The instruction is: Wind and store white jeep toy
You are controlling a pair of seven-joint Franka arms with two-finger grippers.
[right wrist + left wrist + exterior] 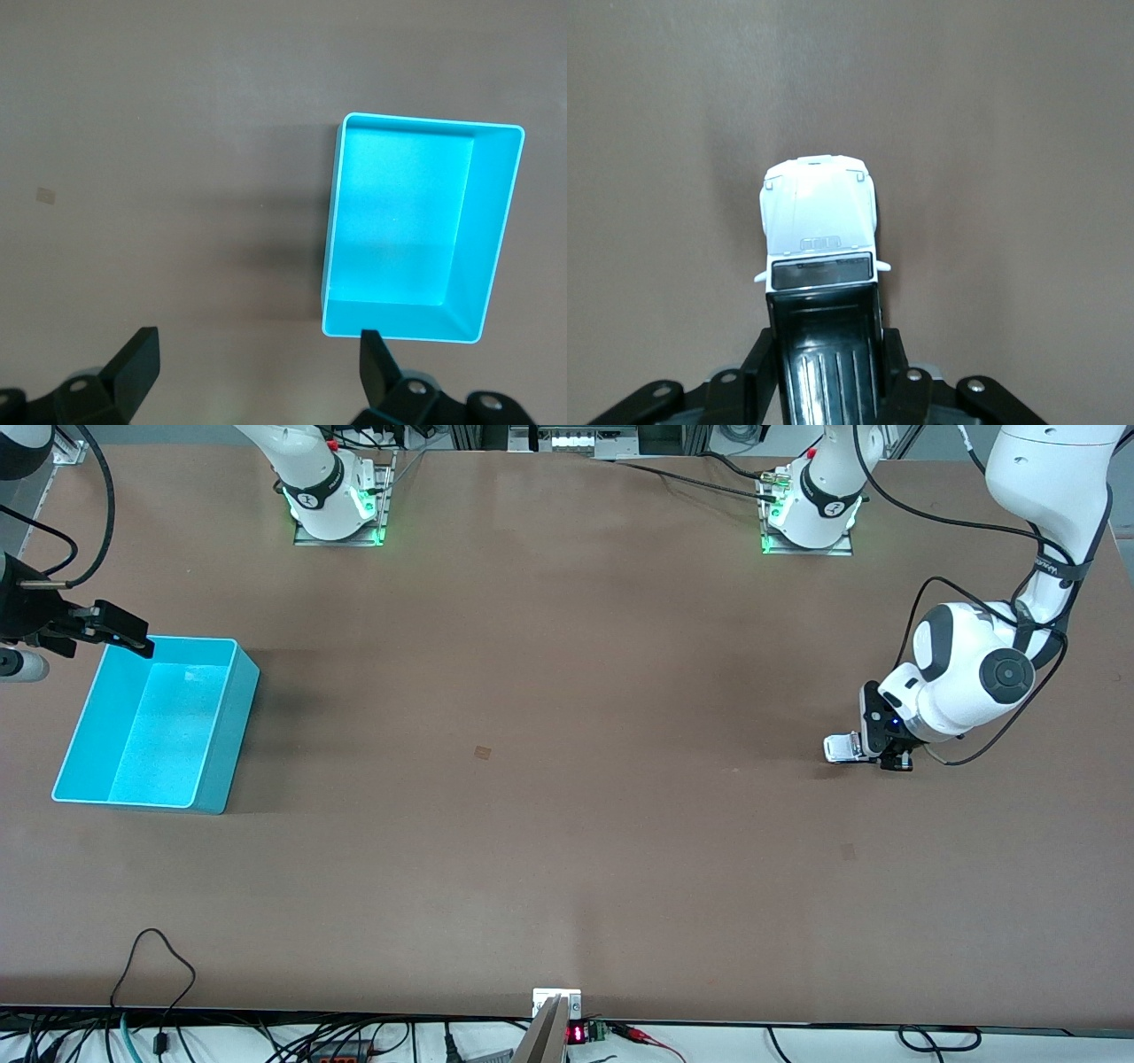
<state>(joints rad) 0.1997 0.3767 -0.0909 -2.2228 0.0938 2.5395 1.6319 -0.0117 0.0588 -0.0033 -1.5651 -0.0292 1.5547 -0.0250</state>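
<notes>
- Left gripper (873, 755) is clamped tight on the white jeep toy (840, 747), low at the table surface toward the left arm's end. On the front view as a clock face, that's roughly 3 o'clock.
- From the left wrist view, the fingers (899, 376) pinch the rear half along the black ribbed roof panel (828, 363), with the white hood (819, 208) sticking out past them. The grip looks centred and the car isn't visibly skewed.
- I can't tell if the wheels are actually pressed on the brown table (567, 824), since the jeep's own body hides them.
- Right gripper (106, 627) hangs spread wide and holding nothing over the cyan bin (226, 726), around 9 o'clock in the front view, over the bin's edge farther from the camera. That arm just waits.
- Bin looks empty in the right wrist view, so nothing is stored yet.
- My read is that we're at the winding bit. To do it well:
  - keep steady downward pressure so the wheels bite instead of skidding
  - drag straight back along the car's own axis, no sideways drift
  - don't loosen the pinch mid-pull or it'll shoot off across the table
- After that it's a long carry to the bin, well apart from the jeep, so I'd lift clear first.
</notes>
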